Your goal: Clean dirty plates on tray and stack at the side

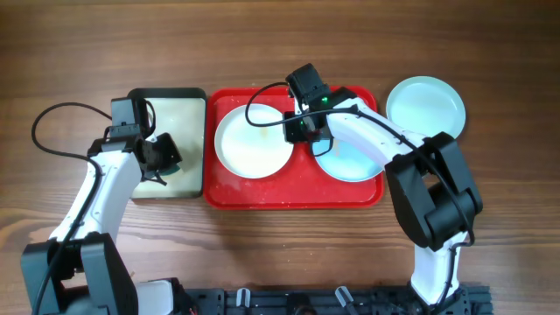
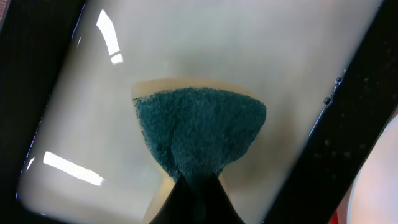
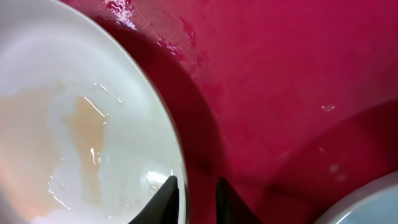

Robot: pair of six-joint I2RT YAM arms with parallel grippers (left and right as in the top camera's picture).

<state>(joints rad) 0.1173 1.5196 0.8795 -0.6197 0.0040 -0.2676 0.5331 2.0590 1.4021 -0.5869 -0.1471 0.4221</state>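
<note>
The red tray [image 1: 293, 194] holds a white plate [image 1: 254, 140] with orange smears and a light-blue plate [image 1: 350, 164], partly under my right arm. A second light-blue plate [image 1: 426, 107] lies off the tray at the right. My right gripper [image 1: 300, 129] straddles the white plate's right rim [image 3: 149, 106], one finger inside and one outside [image 3: 198, 190], still part open around it; the plate lies on the tray [image 3: 280, 74]. My left gripper [image 1: 162, 156] is shut on a teal sponge [image 2: 199, 130] with a yellow backing, pressed into the small tray.
A smaller dark-rimmed tray [image 1: 188, 94] with a pale wet inside [image 2: 205, 43] stands left of the red tray. Water drops lie on the red tray's floor. Bare wooden table lies all around.
</note>
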